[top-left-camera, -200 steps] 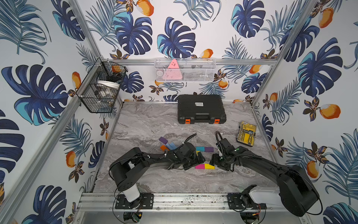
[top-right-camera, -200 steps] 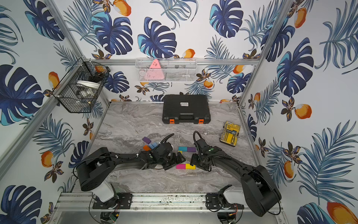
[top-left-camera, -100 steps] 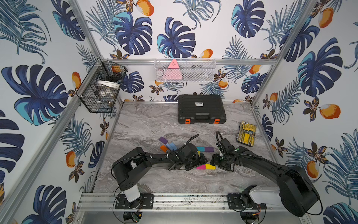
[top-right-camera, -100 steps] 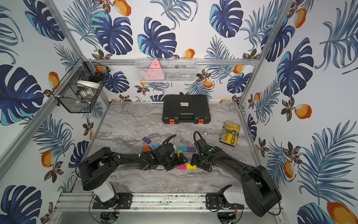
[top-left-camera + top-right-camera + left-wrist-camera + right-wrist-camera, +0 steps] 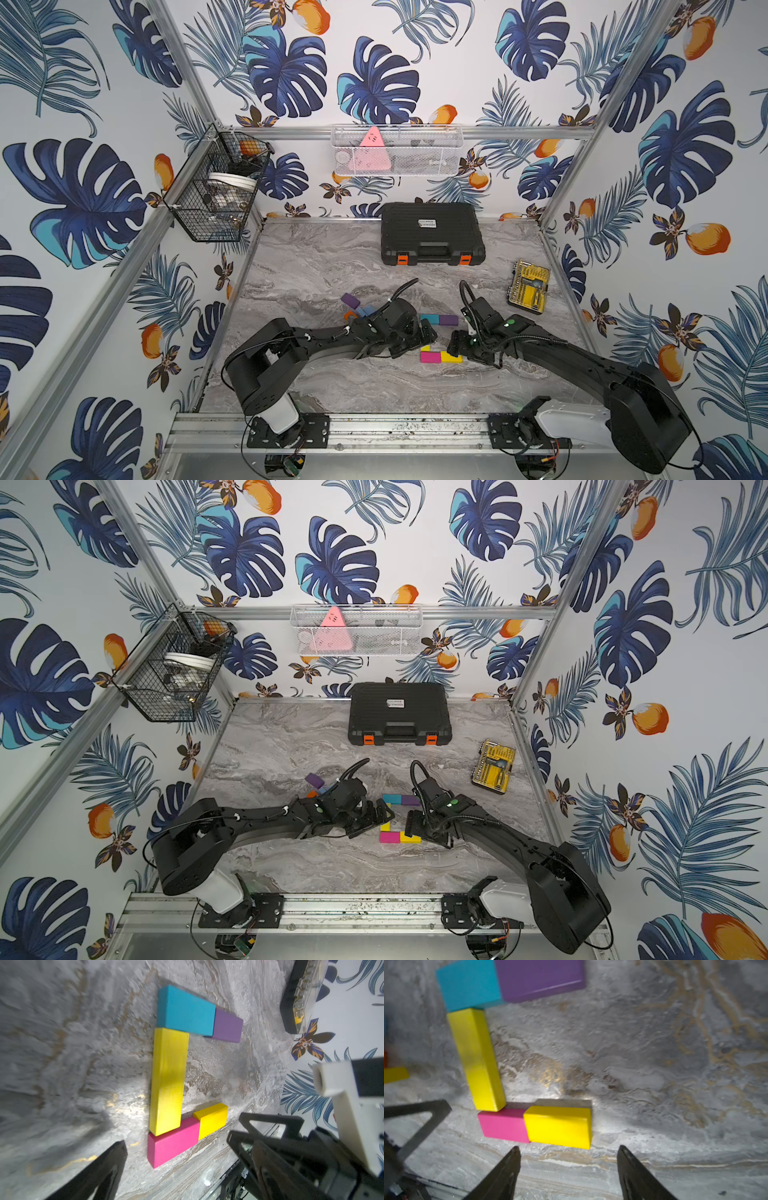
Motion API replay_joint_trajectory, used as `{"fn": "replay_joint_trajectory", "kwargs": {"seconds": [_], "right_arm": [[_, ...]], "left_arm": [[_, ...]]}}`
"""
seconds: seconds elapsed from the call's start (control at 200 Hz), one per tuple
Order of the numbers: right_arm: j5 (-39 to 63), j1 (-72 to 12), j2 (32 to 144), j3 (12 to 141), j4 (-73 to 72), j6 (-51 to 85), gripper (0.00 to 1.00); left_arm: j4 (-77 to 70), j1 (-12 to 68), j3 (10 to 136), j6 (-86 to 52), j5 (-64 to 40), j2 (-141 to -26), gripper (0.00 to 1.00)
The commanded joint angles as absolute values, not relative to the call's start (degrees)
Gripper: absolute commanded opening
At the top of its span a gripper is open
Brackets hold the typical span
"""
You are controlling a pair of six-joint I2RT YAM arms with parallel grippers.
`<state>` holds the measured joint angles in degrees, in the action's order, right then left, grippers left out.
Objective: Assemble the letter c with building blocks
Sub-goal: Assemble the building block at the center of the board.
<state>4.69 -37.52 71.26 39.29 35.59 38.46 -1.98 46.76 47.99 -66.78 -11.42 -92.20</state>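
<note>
Both top views: building blocks (image 5: 430,356) form a C between left gripper (image 5: 427,333) and right gripper (image 5: 454,345). Left wrist: jaws wide, empty. Right wrist: jaws parted, empty, just beside the short yellow block (image 5: 558,1126); a stray sweep could skew it.

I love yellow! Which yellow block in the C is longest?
The long yellow block forming the C's back; the short yellow block ends its bottom stroke.

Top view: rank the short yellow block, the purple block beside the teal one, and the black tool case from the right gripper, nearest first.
1. Short yellow block, right beside the right gripper, toward the front.
2. Purple block, a little farther back, next to the teal block.
3. Black tool case, against the back wall.
</note>
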Motion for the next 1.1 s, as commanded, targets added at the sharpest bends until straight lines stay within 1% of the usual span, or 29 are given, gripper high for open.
{"fn": "replay_joint_trajectory", "kwargs": {"seconds": [0.0,0.18,0.295,0.45,0.745,1.096], "right_arm": [[-2.9,-43.1,71.9,41.1,40.0,38.2,0.78],[-9.6,-51.6,75.2,41.8,41.2,40.8,0.83],[-12.1,-55.4,77.4,42.9,41.4,41.4,0.86],[-14.7,-58.7,80.9,45.1,41.6,41.8,0.90],[-17.3,-59.7,85.5,47.6,41.7,41.5,0.92],[-16.9,-59.8,87.6,48.4,40.7,41.3,0.92]], "left_arm": [[0.7,43.4,48.0,-64.0,-11.7,-90.3,0.99],[4.4,35.4,48.2,-60.6,-13.9,-86.8,0.99],[5.9,31.4,48.2,-59.2,-15.3,-85.2,0.99],[6.2,28.2,47.3,-58.8,-16.4,-83.7,0.99],[6.0,25.9,46.0,-58.8,-17.4,-82.4,0.99],[5.1,25.8,45.3,-59.2,-17.8,-82.4,0.99]]}}
